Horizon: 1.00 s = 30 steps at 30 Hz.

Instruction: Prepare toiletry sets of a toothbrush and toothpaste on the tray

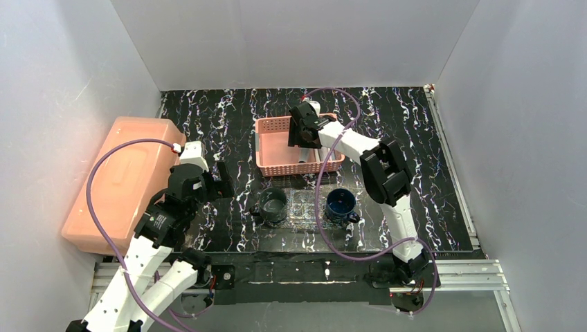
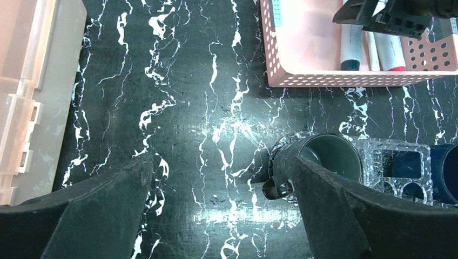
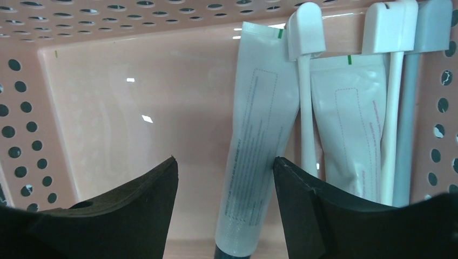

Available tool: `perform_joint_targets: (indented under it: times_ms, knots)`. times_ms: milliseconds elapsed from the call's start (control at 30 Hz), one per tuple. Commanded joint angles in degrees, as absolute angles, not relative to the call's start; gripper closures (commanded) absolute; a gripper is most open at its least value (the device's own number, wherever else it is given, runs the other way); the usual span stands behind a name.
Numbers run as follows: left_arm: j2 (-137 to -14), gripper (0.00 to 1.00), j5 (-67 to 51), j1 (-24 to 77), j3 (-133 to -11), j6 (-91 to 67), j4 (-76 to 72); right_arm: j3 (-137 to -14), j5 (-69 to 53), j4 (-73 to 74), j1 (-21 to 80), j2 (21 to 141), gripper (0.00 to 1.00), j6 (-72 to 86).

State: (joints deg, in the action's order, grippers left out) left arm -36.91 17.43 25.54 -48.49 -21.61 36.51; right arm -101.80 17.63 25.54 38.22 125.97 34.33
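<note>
This is a robotics test cell, not a lived-in room. Plain white panels (image 1: 291,41) close in the table beyond the right pincer (image 1: 303,142) and to either side of it. A black marbled mat (image 1: 228,111) lies beneath it. Back toward the arm bases run aluminium rails (image 1: 457,273) and loose purple cables (image 1: 316,200).

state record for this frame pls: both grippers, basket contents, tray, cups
left gripper: open, empty, over bare table beside the grey cup
right gripper: open, inside the pink basket, one toothpaste tube lined up between its fingers, not gripped
basket contents: second toothpaste tube, at least two white toothbrushes, all along one side
tray: no toothbrush or toothpaste on it
cups: grey cup at tray's left end, dark blue cup at its right end
sets done: none
</note>
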Motion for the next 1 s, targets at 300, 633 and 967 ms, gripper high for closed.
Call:
perform_joint_targets:
  times_ms: [300, 633, 967]
  knots:
    - [-36.2, 0.01, 18.3, 26.3, -48.1, -20.9, 36.6, -105.4, 17.5, 25.8, 37.8, 130.3, 0.32, 35.2]
    - [-36.3, 0.01, 18.4, 26.4, -48.1, -20.9, 36.6, -105.6, 17.1, 25.7, 37.8, 131.5, 0.60, 33.2]
    - [-37.5, 0.01, 18.2, 26.4, -48.3, -20.9, 36.4, -105.8, 11.1, 22.3, 37.7, 129.4, 0.74, 31.4]
